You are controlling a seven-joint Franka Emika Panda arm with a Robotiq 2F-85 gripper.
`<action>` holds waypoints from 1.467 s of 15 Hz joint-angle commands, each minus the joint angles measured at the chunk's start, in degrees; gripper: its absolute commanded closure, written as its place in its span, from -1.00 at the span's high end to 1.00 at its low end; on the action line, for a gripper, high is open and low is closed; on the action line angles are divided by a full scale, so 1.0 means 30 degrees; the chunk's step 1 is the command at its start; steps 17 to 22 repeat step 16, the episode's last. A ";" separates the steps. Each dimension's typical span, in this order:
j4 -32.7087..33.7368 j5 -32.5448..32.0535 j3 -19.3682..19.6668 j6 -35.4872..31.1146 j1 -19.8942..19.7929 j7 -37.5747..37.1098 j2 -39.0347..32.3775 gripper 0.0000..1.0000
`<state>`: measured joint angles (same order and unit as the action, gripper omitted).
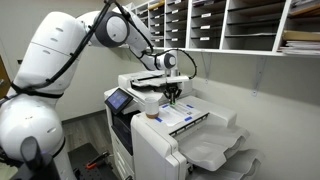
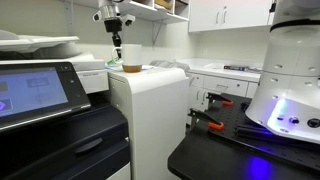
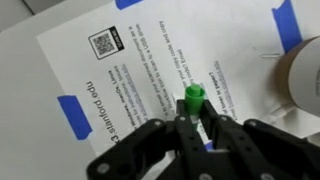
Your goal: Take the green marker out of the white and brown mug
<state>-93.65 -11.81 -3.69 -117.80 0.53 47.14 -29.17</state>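
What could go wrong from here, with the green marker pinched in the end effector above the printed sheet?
1. The end effector seems to pinch the marker near one end only, so it might slip and drop onto the sheet.
2. The mug stands close beside the end effector, so a careless sideways move could knock it over on the copier.

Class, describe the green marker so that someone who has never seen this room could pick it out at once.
Find the big white copier; a printed sheet is taped to its top with blue tape. Above that sheet hangs the robot's black claw, pinching the green marker between its fingertips. It is the only green thing there, next to the white and brown mug.
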 commanded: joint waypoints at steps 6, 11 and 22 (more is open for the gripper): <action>0.1135 -0.1209 -0.0527 0.5077 0.0255 0.0869 0.0224 0.79; -0.0353 -0.1608 -0.1091 0.4550 0.0268 0.2030 0.3469 1.00; -0.2092 -0.0927 -0.1720 0.5076 0.0395 0.5437 0.6132 1.00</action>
